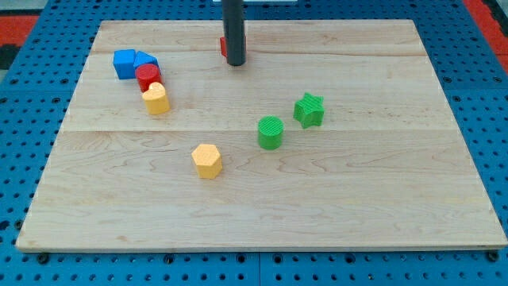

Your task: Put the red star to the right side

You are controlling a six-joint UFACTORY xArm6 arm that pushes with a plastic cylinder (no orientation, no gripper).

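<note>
Mostly hidden, the red star (223,46) sat near the board's (381,199) top edge, a little left of centre; only a sliver of red showed on the left side of the rod. My tip (235,62) stood right in front of it, touching or nearly so; I could not tell which. There was no gripper to open or close, only the rod's end.

To send the star toward the view's right, I judged the tip had to work from its left face, and it was not there yet. The sound move was to slip round to the view's left of the star, then push rightward in a straight, steady line through its middle, since an off-centre push on a star would likely spin it away.

The path along the top looked free. The green star (309,110) and green cylinder (271,132) lay lower, well apart. The blue blocks (133,62), red cylinder (148,76) and two yellow blocks (156,98) stayed out of it.
</note>
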